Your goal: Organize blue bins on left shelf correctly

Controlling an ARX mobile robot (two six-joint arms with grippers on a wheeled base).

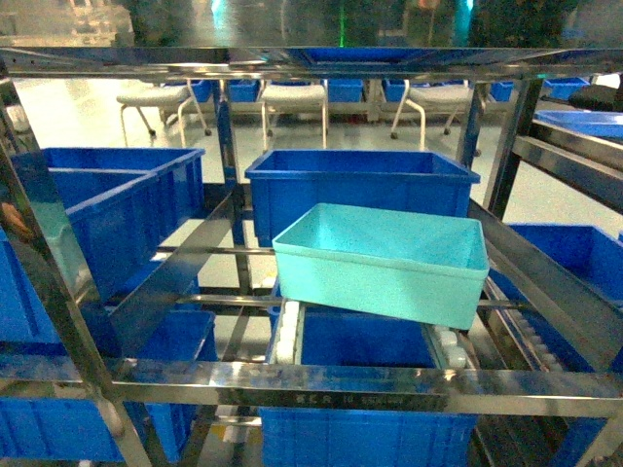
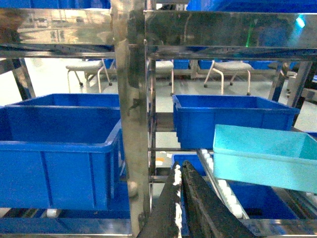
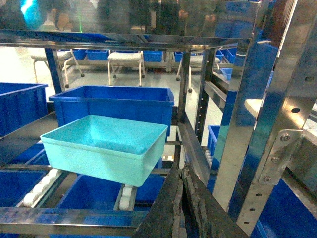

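Only wrist views show grippers — left gripper [image 2: 179,174] closed, empty | right gripper [image 3: 182,173] closed, empty — head: teal bin [image 1: 382,263]

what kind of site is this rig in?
Likely a warehouse or factory parts-storage area: stainless steel flow rack with white roller tracks, many royal-blue crates on its tiers, one turquoise tub among them. Chairs on an open floor behind.

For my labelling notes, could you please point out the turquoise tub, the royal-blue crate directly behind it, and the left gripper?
turquoise tub [image 1: 380,277], head view, front wall.
royal-blue crate [image 1: 355,199], head view, front wall.
left gripper [image 2: 181,171], left wrist view, closed fingertips.
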